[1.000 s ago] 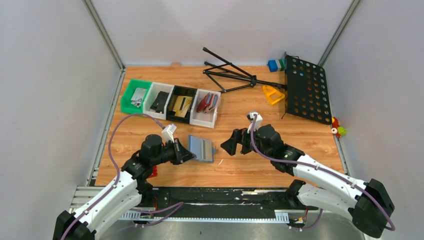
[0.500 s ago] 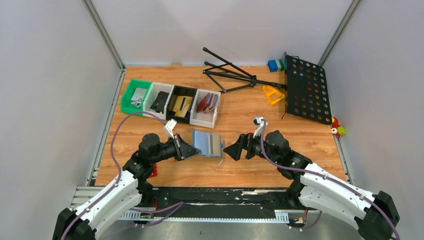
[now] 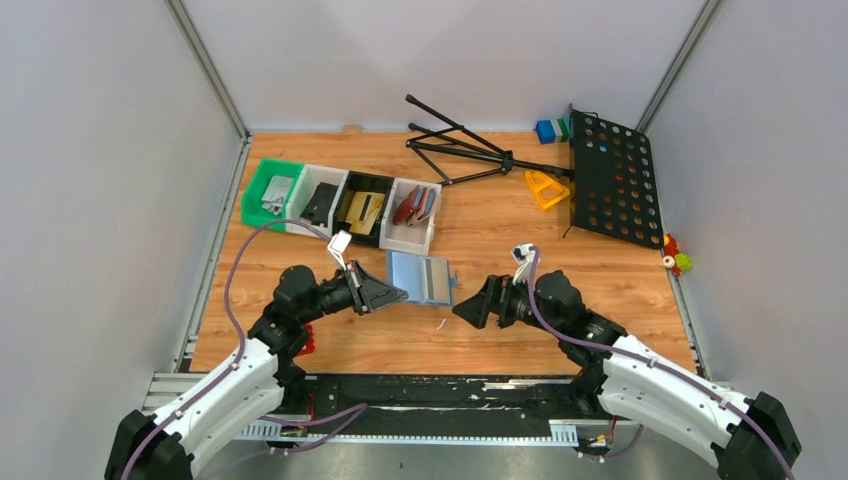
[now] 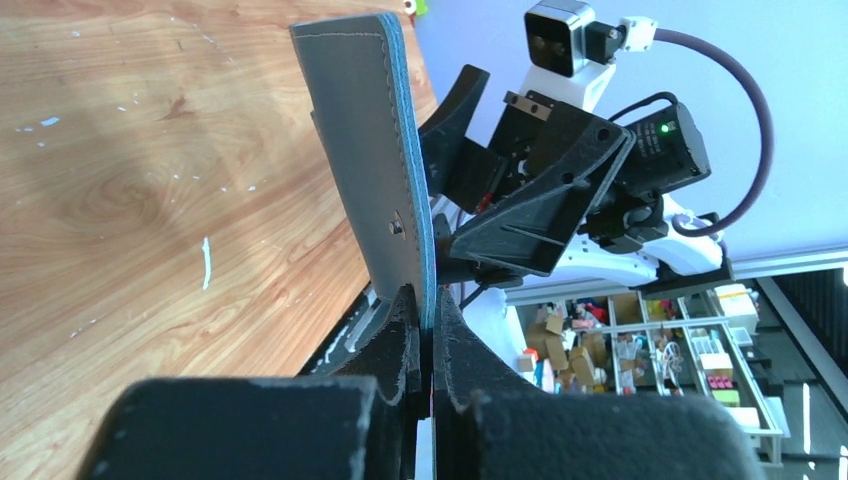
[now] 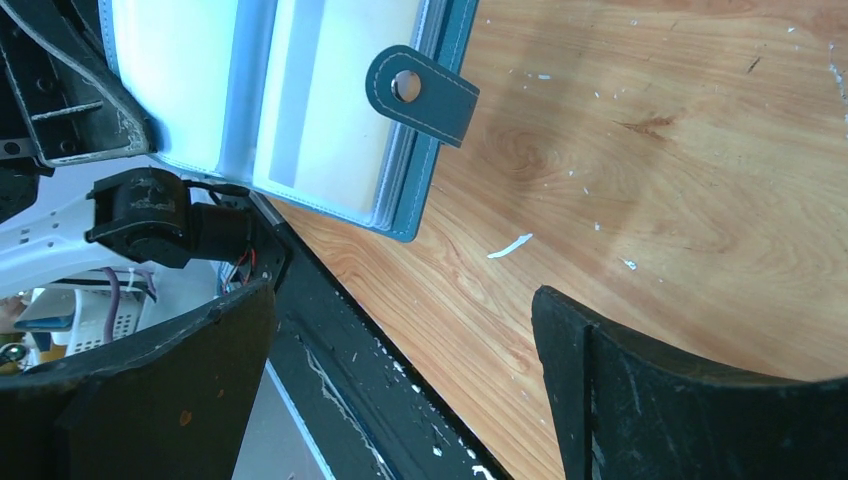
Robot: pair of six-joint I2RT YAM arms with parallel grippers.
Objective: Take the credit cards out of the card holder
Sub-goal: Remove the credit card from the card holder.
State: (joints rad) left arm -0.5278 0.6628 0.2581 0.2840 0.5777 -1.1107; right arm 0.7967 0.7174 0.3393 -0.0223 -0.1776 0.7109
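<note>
Top view: left arm reaches from bottom left toward frame centre, forearm low, left claw [image 3: 398, 293] clenched on the near edge of the card holder [image 3: 422, 277]. The holder is spread open and tilted up off the wooden desk [image 3: 500, 240], just left of centre. Right arm mirrors it from bottom right. Right claw [image 3: 462, 308] is released, jaws wide, pointing at the holder from just beside it, not touching. A row of bins [image 3: 340, 205] sits in the upper left, its right end almost meeting the holder in this view.

Left wrist view: holder edge-on, standing near upright. Grey stitched outer skin, blue edge, small metal snap stud [image 4: 398, 227]. Both fingers are pressed flat against its lower edge.

Right wrist view: holder in the upper left, soft slate-blue cover, pale glossy slotted inside, rounded strap tab [image 5: 425, 88] with a snap hole hanging over the right edge. Credit cards can't be made out in the washed-out pockets. Black fingers at both lower corners, nothing between them.
</note>
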